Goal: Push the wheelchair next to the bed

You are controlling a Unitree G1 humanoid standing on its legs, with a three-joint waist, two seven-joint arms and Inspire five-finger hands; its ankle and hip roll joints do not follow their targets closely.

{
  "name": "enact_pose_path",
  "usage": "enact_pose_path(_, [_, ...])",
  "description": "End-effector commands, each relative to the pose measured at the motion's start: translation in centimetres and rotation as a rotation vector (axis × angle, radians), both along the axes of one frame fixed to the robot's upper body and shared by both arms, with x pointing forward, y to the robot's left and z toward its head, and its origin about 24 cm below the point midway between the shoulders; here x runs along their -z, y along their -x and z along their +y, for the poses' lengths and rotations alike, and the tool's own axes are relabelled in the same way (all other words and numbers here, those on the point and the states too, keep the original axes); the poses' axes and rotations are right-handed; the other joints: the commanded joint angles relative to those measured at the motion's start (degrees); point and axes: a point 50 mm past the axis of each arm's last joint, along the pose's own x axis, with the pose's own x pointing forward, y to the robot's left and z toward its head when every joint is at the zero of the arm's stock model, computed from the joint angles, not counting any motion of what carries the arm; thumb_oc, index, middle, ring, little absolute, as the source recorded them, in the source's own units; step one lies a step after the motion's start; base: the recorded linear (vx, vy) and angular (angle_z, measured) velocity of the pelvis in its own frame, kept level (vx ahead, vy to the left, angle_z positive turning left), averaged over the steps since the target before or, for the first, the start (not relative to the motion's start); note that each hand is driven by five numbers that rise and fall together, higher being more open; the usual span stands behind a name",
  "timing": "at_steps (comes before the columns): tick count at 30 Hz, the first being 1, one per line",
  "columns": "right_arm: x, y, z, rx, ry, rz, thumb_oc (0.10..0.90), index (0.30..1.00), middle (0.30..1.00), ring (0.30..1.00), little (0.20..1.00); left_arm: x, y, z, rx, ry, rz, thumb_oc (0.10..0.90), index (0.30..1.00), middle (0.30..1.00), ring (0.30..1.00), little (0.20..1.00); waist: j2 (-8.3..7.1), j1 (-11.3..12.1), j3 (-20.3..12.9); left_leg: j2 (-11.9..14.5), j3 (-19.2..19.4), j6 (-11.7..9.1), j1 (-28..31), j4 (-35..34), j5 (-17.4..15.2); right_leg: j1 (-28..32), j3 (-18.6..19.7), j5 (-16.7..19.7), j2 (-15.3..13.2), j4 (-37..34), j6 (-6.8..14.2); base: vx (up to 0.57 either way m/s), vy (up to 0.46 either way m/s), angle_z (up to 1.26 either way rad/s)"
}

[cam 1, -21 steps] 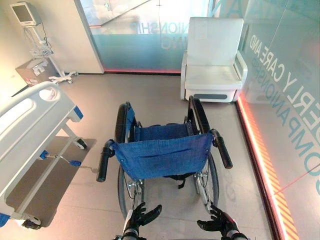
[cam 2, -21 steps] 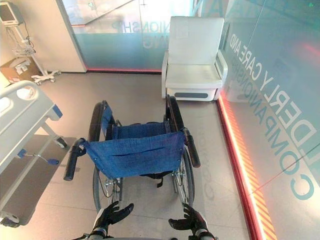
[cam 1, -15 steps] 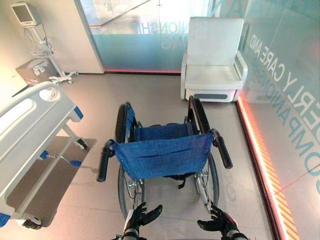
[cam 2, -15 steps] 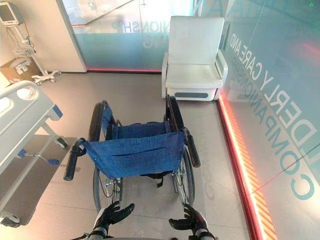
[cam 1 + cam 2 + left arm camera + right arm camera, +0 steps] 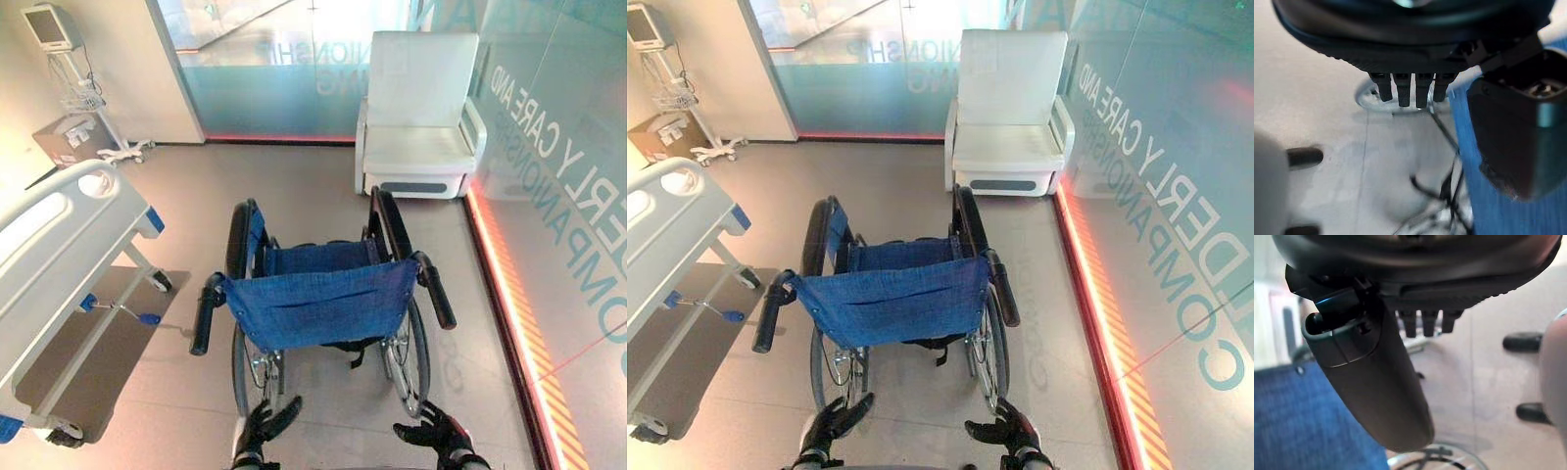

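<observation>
The wheelchair (image 5: 318, 304) stands in the middle of the floor with its blue cloth back facing me. Its black push handles (image 5: 203, 318) stick out toward me on both sides. The white bed (image 5: 49, 255) with blue corner bumpers is to the wheelchair's left, a short gap away. My left hand (image 5: 263, 428) and right hand (image 5: 438, 434) hang low behind the wheels, both open with relaxed fingers, well short of the handles and touching nothing. The blue cloth (image 5: 1498, 215) shows past my left thumb in the left wrist view.
A white armchair (image 5: 416, 117) stands against the far glass wall. A glass wall with an orange floor strip (image 5: 509, 284) runs along the right. A monitor stand (image 5: 59, 39) and a cardboard box (image 5: 64, 137) sit at the far left. The bed's grey base plate (image 5: 98, 343) lies beside the left wheel.
Both hands have sunk a little toward the bottom edge, and the left hand's fingers have stayed as open as before. The wheelchair and the bed have stayed put.
</observation>
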Motion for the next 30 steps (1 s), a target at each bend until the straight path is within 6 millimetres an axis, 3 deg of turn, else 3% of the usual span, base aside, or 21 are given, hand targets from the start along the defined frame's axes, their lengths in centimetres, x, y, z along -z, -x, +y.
enact_pose_path(1, [-3.0,-5.0,-1.4,0.110,-0.039,-0.257,0.800,0.900,0.900,0.900,0.900,-2.5,-4.1,2.8,-0.122,-0.054,-0.233,0.800,0.900,0.900,0.900,0.900,-2.45,1.22,0.12,-2.30,-0.57,0.07,0.73,0.59,-2.66,2.71,-0.44,-0.25,-2.00,0.77,1.04,0.03,-0.046,0.00])
enact_pose_path(9, [-8.0,-8.3,-5.7,0.281,-0.027,-0.531,0.800,0.900,0.900,0.900,0.900,-6.9,-6.9,8.3,-0.407,-0.171,-0.472,0.800,0.900,0.900,0.900,0.900,-3.33,0.96,-0.58,-2.19,-0.61,-0.06,1.37,0.59,-2.98,3.38,-0.11,0.05,-1.69,0.34,0.94,0.00,-0.004,0.00])
enact_pose_path(13, [-11.9,-10.1,-8.4,0.338,0.000,-0.701,0.800,0.900,0.900,0.900,0.900,-10.4,-8.5,11.3,-0.526,-0.302,-0.615,0.800,0.900,0.900,0.900,0.900,-3.33,0.54,-0.99,-2.19,-0.80,-0.19,1.53,0.59,-3.12,3.48,0.11,-0.13,-1.73,0.34,0.94,0.00,0.000,0.00])
enact_pose_path(19, [-17.9,-12.3,-8.9,0.305,0.038,-0.937,0.800,0.900,0.900,0.900,0.900,-15.7,-10.5,13.8,-0.548,-0.417,-0.839,0.800,0.900,0.900,0.900,0.900,-2.76,-0.13,-1.52,-2.24,-1.02,-0.27,1.52,0.59,-3.16,3.50,0.33,-0.57,-2.01,0.34,1.02,0.00,0.029,0.00])
enact_pose_path(26, [-23.4,-13.3,-8.6,0.263,0.110,-1.156,0.800,0.900,0.900,0.900,0.900,-21.6,-12.8,13.8,-0.412,-0.512,-1.082,0.800,0.900,0.900,0.900,0.900,-2.16,0.02,-1.92,-2.32,-1.38,-0.38,1.21,0.59,-3.09,3.50,0.23,-0.99,-2.32,0.34,1.18,0.00,0.027,0.01])
enact_pose_path(30, [-25.0,-14.0,-7.6,0.184,0.114,-1.211,0.800,0.900,0.900,0.900,0.900,-23.4,-14.0,13.0,-0.297,-0.478,-1.154,0.800,0.900,0.900,0.900,0.900,-2.12,0.22,-2.09,-2.31,-1.41,-0.47,0.99,0.59,-2.98,3.39,0.18,-1.07,-2.48,0.34,1.28,-0.01,0.001,0.01])
